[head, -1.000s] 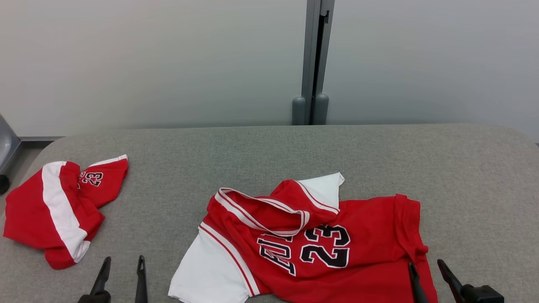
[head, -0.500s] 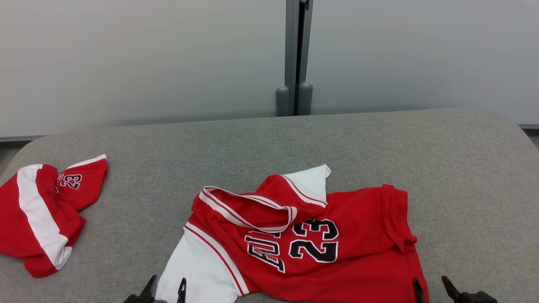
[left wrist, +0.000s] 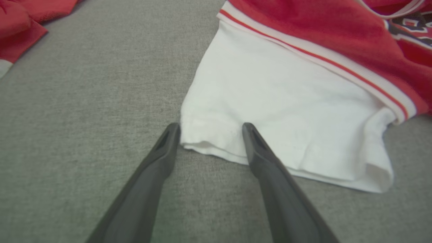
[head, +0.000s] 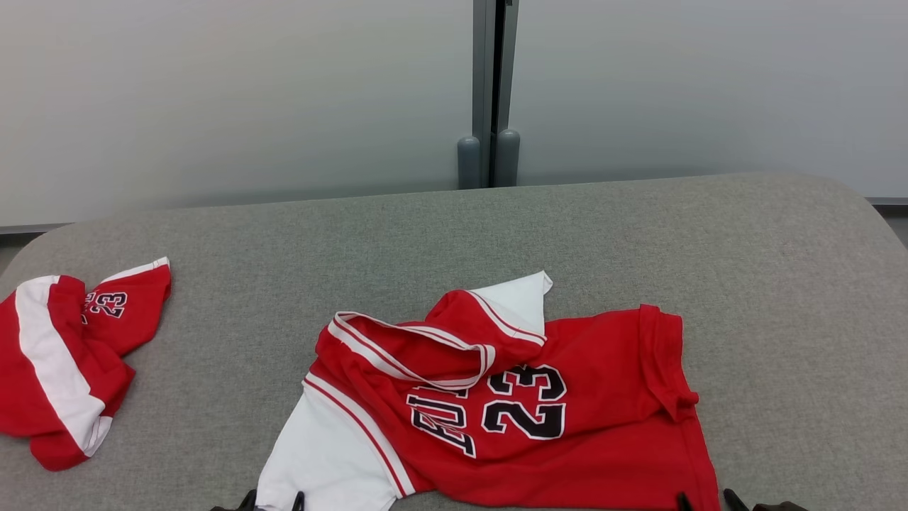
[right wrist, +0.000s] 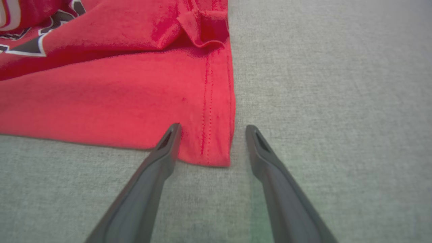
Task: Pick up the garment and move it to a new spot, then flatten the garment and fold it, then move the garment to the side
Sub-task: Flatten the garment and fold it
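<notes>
- At the far left of the grey table point(head: 234, 241) we see a crumpled red-and-white garment point(head: 64, 355) bearing the number 23, well apart from the other cloth.
- To its right, at the bottom edge of the head view, we mark the left gripper point(head: 273, 501). Its wrist view shows the two dark fingers spread wide and holding nothing, with a hem corner of the white sleeve point(left wrist: 270, 111) lying between the fingertips. Whether the fingers touch the cloth we cannot tell.
- From the centre rightward lies the jersey point(head: 567, 426), the task's garment. It is red, with a black 23 facing up, and lies loosely spread on the near half of the table. Its striped neckline is bunched, a second white sleeve pokes up behind it, and its right edge is turned over in a ridge.
- Behind the table, above the jersey, we note a grey post point(head: 489, 85) between two pale wall panels.
- At the lower right we mark the right gripper point(head: 706, 502). Its wrist view shows the fingers likewise parted and empty, with the jersey's stitched hem corner point(right wrist: 216, 148) between the fingertips, one finger over red cloth and the other over bare table.
</notes>
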You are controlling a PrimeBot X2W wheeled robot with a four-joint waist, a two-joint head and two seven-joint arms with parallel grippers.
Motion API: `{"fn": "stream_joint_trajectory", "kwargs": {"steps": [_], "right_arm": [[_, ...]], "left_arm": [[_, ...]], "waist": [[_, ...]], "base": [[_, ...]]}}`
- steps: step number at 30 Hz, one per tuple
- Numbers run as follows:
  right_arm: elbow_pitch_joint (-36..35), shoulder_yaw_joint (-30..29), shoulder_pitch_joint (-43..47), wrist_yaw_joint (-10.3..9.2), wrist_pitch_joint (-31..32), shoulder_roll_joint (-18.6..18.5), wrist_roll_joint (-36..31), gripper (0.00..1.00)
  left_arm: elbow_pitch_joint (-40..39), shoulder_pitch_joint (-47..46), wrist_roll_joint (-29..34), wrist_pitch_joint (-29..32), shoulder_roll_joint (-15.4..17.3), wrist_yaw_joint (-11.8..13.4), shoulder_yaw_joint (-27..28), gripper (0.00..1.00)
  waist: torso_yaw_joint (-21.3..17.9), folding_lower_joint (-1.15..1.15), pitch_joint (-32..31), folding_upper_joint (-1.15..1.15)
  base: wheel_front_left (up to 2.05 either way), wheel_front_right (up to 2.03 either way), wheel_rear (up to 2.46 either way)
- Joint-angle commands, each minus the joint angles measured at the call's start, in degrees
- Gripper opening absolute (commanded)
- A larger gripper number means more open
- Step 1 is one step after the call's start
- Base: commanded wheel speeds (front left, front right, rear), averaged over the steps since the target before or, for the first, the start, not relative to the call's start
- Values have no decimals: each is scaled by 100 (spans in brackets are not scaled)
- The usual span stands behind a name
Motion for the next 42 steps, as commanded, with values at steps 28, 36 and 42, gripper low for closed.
{"fn": "stream_joint_trajectory", "kwargs": {"steps": [28, 36, 42], "right_arm": [[-467, 1178, -3478, 0, -2, -331, 1390, 0], [653, 1276, -6300, 0, 109, -495, 2391, 0], [1542, 1325, -8235, 0, 159, -689, 2822, 0]], "left_arm": [[-1136, -3400, -1773, 24, 733, -5, -1057, 0], [-381, -6048, -2263, 254, 1089, -5, -1429, 0], [212, -7985, -2196, 328, 1079, -5, -2001, 0]], "waist": [[-62, 0, 1181, 0], [-207, 0, 1842, 0], [-323, 0, 2075, 0]], "base": [[0, 0, 0], [0, 0, 0], [0, 0, 0]]}}
